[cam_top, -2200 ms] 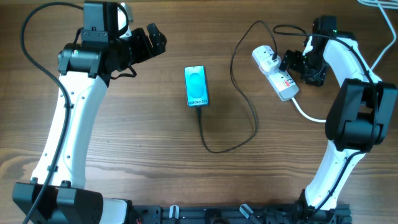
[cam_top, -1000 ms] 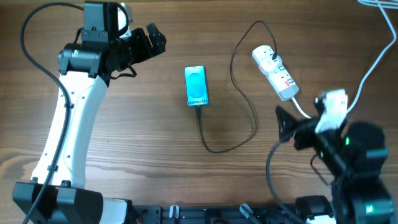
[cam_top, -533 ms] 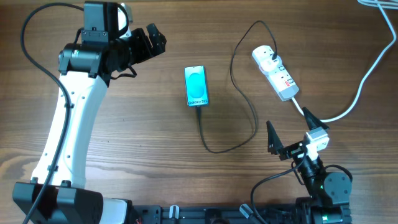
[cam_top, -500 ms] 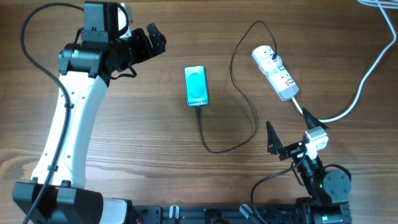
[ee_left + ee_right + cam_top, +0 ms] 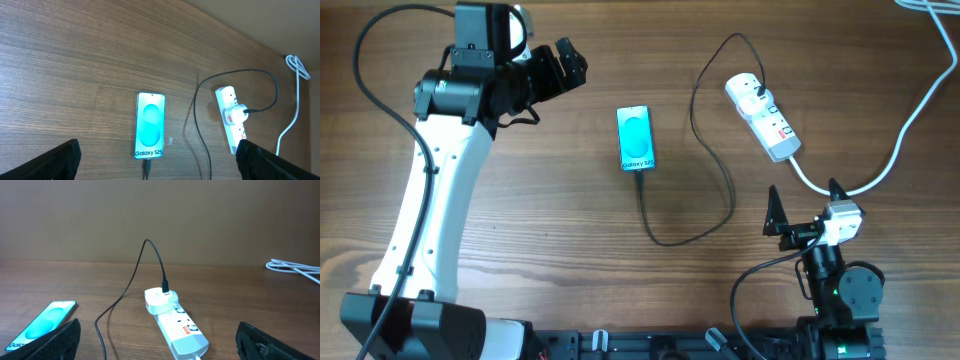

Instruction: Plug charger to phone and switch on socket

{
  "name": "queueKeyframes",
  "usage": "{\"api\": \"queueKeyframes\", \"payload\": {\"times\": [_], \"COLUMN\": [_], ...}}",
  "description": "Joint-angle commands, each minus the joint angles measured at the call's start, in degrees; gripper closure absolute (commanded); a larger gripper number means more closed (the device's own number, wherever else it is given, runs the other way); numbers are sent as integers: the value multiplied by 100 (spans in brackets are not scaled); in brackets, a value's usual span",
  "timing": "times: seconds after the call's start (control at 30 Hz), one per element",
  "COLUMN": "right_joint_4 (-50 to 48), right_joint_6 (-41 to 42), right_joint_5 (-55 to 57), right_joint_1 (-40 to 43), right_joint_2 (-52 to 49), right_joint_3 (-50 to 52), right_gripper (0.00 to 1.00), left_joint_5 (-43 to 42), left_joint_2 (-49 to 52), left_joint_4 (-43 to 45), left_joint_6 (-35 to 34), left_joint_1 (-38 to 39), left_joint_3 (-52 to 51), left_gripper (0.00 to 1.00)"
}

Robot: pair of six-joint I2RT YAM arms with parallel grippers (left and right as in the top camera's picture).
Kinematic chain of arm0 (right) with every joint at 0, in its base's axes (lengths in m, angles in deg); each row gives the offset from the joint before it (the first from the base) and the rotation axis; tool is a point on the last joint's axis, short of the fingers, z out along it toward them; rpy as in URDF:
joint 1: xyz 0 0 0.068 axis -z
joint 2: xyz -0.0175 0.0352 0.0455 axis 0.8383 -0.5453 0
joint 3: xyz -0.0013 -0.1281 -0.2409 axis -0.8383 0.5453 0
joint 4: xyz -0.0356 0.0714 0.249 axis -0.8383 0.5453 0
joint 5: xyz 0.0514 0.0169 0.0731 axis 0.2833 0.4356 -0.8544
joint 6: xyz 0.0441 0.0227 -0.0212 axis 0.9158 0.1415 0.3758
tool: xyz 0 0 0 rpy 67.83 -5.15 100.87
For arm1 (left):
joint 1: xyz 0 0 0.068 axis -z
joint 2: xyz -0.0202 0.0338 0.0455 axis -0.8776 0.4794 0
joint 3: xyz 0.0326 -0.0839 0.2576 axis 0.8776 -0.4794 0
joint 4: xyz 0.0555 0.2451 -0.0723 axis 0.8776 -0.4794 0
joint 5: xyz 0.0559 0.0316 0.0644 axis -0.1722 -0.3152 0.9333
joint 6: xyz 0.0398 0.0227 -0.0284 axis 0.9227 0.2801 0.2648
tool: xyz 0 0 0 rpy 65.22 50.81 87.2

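We see phone [image 5: 635,138] flat, screen lit cyan, at centre of wooden counter [image 5: 550,230]. Charger [image 5: 725,190] tip meets phone's lower edge; cable loops right and up to socket [image 5: 765,118], upper right. Switch position: we cannot tell. Left claw [image 5: 568,62], upper left, spread wide, empty. Right claw [image 5: 803,208], lower right, fingers apart, empty, below socket without touching it.

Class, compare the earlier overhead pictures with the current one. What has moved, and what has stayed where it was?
The right gripper has drawn back from beside the socket toward the near edge of the table, rising well above the tabletop. Its jaws stand open and hold nothing. The phone, the charger, the socket and the left gripper have stayed where they were.
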Motion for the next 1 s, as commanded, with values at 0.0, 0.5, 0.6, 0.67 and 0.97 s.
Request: {"api": "queueKeyframes", "payload": {"times": [0.0, 0.5, 0.6, 0.67, 0.97], "right_joint_4": [-9, -9, -9, -11, -11], "right_joint_6": [87, 87, 87, 87, 85], "right_joint_5": [81, 81, 81, 81, 81], "right_joint_1": [24, 24, 24, 24, 24], "right_joint_2": [79, 79, 79, 79, 79], "right_joint_3": [11, 11, 11, 11, 11], "right_gripper": [0, 1, 1, 0, 0], "left_joint_5": [13, 13, 13, 15, 315], "left_joint_2": [33, 33, 33, 33, 7], "left_joint_4": [13, 13, 13, 13, -61], "left_joint_6": [-13, -13, -13, -13, 26], "left_joint_1": [11, 11, 11, 11, 11], "left_joint_3": [-22, -22, -22, -22, -22], "left_gripper": [0, 0, 0, 0, 0]}}
